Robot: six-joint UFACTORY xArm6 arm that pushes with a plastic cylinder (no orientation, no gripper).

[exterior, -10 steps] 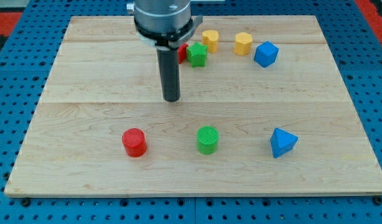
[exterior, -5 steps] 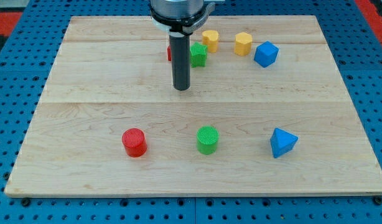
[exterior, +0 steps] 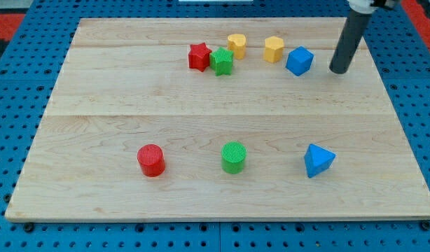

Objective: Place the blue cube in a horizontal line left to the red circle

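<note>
My tip (exterior: pixel 338 71) near blue cube (exterior: pixel 299 61), seemingly apart

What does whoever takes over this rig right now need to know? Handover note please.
My tip is on the board just to the view's right of the blue cube, with a small gap, not touching.
The blue cube sits near the view's top right, beside a yellow block.
The red circle is at the view's lower left; the green circle and the blue triangle-like block stand in the same row to its right.
Done: nothing yet, the cube is far from its goal.
Left: push the cube down and across to the view's left of the red circle, level with it.
</note>
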